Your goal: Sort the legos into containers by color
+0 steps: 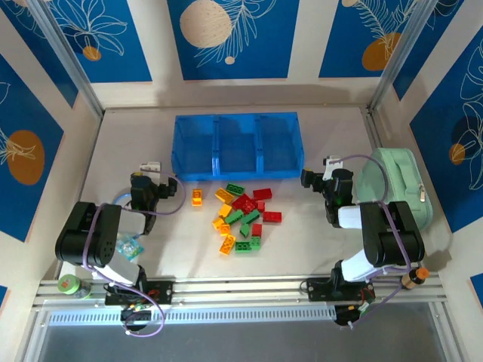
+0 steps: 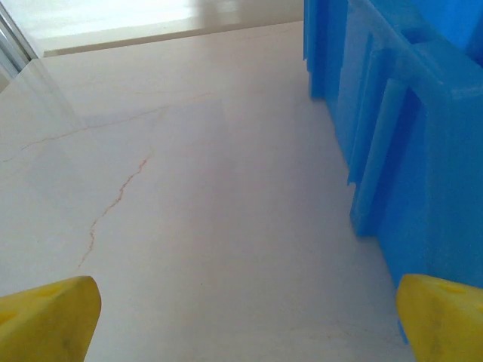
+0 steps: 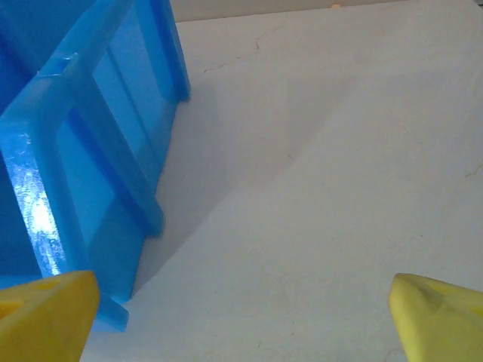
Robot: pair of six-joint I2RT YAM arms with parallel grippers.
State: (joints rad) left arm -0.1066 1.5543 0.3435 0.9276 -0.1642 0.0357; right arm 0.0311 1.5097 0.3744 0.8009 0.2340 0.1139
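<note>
1. The worktop (image 1: 136, 143) is a pale beige, matte sheet. In the left wrist view thin brownish hairline marks cross it, and a bright band of light lies along its far edge.
2. Cream walls close it in on three sides. They carry blue panels (image 1: 230, 38) printed with white leaves and tan or orange discs, and metal posts (image 1: 72, 60) rise at the back corners.
3. A metal rail (image 1: 241, 288) runs along the near edge and carries both arm bases. A green tape roll (image 1: 69, 284) sits at its left end.
4. The translucent blue tray (image 1: 235, 170), with three compartments side by side, lies at the back middle of the worktop.
5. The legos (image 1: 243, 215) lie in a loose heap of red, green and yellow-orange on the worktop just in front of the tray, between the two arms. One orange brick (image 1: 197, 197) lies apart, to the left of the heap.
6. The left hand (image 2: 243, 320) is released, its yellow fingertips (image 2: 45, 317) spread wide around nothing, low over bare worktop with the tray's wall on its right.
7. The right hand (image 3: 241, 317) is released too, grasping nothing, with the tray's corner on its left.
8. A mint-green zippered pouch (image 1: 392, 188) lies at the right edge, beside the right arm.
</note>
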